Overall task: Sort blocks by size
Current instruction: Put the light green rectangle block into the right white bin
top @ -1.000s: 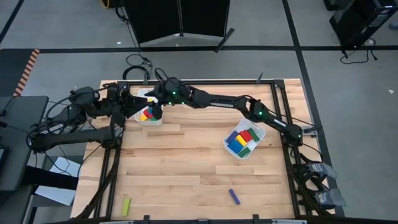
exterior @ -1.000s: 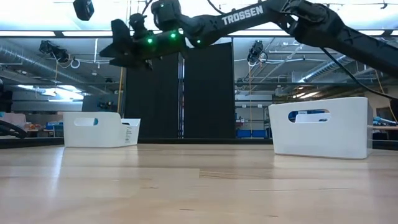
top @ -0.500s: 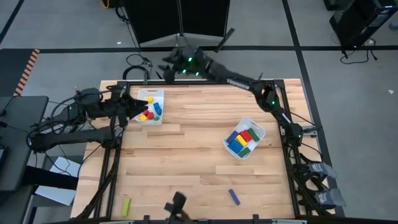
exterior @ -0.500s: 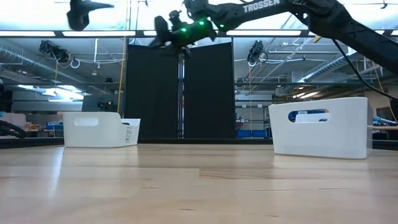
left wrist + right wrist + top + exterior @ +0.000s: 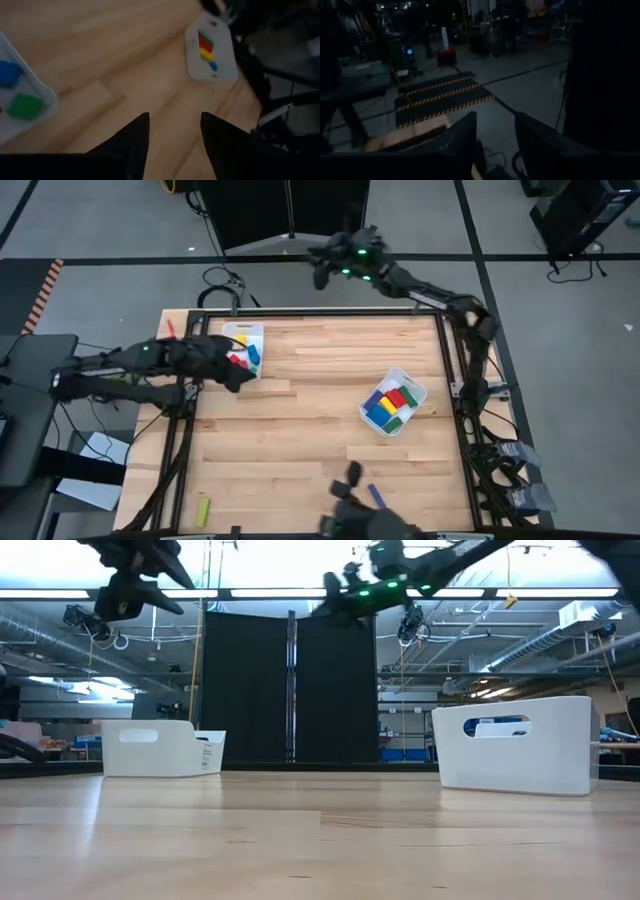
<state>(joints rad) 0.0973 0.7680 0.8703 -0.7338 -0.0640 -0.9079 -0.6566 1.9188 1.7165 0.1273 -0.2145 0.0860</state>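
High view: left claw [image 5: 238, 381] hangs released by the far-left bin [image 5: 246, 370]; right claw [image 5: 322, 262] is part open past the surface's [image 5: 300, 440] far edge. Blocks fill both bins, two strays near the front edge.

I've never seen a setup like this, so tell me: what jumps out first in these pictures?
Two white bins on the wooden table catch the eye: the left bin and the right bin, both holding bright blocks. Two stray blocks lie near the front edge, a yellow-green block and a purple block. The right gripper reaches out past the table's far edge, while the left gripper hangs open beside the left bin.
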